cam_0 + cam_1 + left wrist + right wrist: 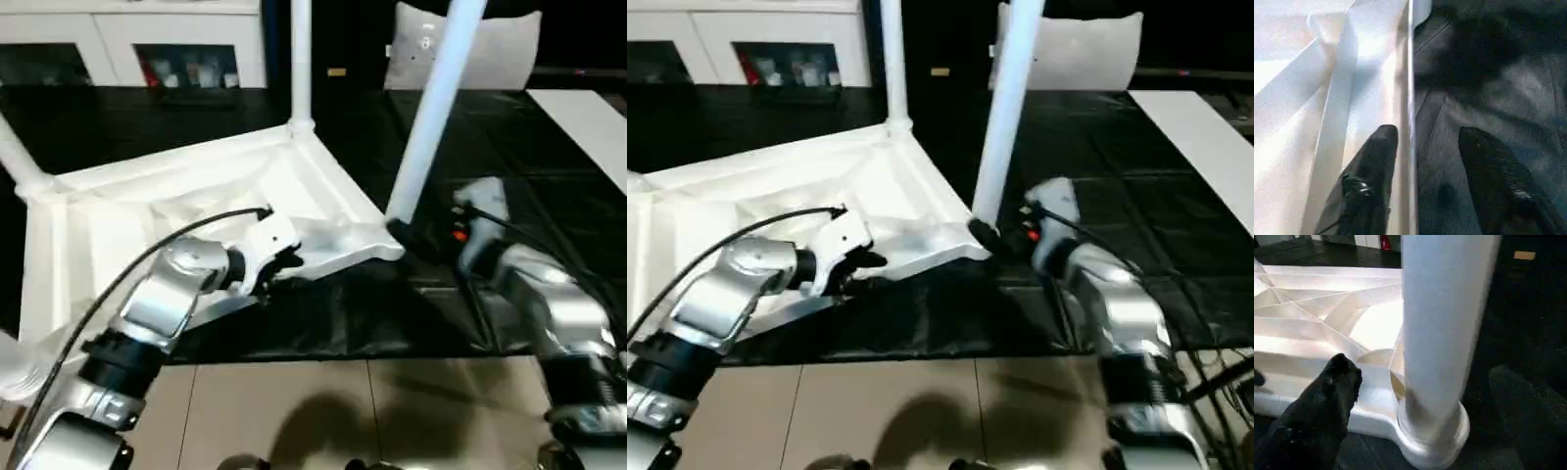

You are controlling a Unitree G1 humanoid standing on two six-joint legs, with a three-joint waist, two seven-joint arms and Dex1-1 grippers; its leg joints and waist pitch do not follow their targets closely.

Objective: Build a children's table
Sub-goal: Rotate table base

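— Table (196,196) position?
— Upside down on your black mat (323,318), ribs up. Near leg (431,108) stands upright in its corner socket, leaning slightly.
— Grippers?
— Your left gripper (1422,147) straddles the rim, spread. Your right gripper (1425,391) is spread around that leg's base.

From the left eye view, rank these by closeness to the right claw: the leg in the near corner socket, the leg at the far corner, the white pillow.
1. Near-corner leg: right at the right claw, standing between its open fingers.
2. Far-corner leg: upright behind the tabletop, toward the robot's left.
3. White pillow: farthest, at the back.
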